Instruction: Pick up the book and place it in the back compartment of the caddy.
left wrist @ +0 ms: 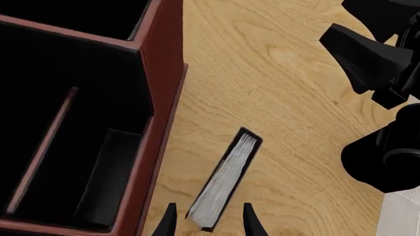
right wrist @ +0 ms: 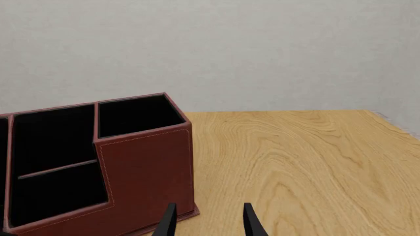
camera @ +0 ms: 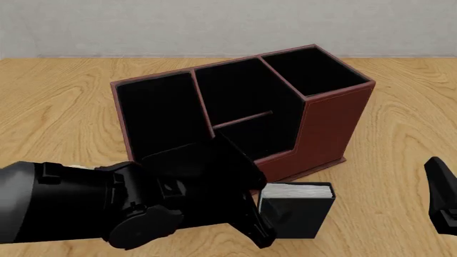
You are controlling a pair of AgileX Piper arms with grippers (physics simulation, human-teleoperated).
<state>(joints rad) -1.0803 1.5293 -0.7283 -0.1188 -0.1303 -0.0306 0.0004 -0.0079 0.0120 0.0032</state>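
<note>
The left gripper point(left wrist: 206, 220), fingers spread, straddles the near end of the book point(left wrist: 225, 179), apparently lined up to pinch it. The book stands on edge, black cover, white pages up, low centre of the front view, just in front of the caddy point(camera: 335, 120), a stepped reddish-brown, stitched leather-look box. The right gripper point(right wrist: 206, 220), also spread, holds nothing.

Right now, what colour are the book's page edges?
White, between black covers, on the book; the left wrist view shows it best.
</note>
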